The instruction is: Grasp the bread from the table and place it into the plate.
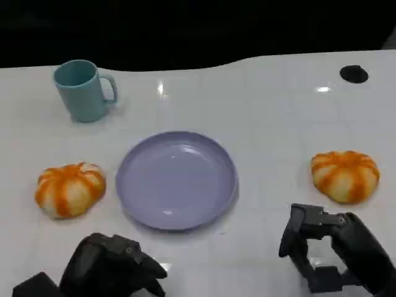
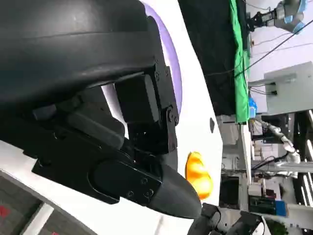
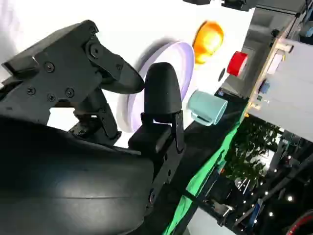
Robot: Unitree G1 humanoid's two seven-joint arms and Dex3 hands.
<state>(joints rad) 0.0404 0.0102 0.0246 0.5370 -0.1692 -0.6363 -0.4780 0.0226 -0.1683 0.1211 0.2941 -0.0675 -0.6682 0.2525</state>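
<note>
Two orange-and-white bread buns lie on the white table, one left of the plate (image 1: pixel 69 189) and one to its right (image 1: pixel 345 175). The lavender plate (image 1: pixel 176 179) sits between them with nothing on it. My left hand (image 1: pixel 111 266) hovers near the front edge, below the left bun, holding nothing. My right hand (image 1: pixel 331 247) is just in front of the right bun with its fingers nearly closed and nothing in them. The left wrist view shows the plate's rim (image 2: pixel 172 58) and the right bun (image 2: pixel 198 174). The right wrist view shows the plate (image 3: pixel 171 61) and the left bun (image 3: pixel 208 39).
A teal mug (image 1: pixel 81 90) stands at the back left, also seen as the mug (image 3: pixel 208 107) in the right wrist view. A small black disc (image 1: pixel 354 74) lies at the back right. A red object (image 3: pixel 238 63) sits beyond the table.
</note>
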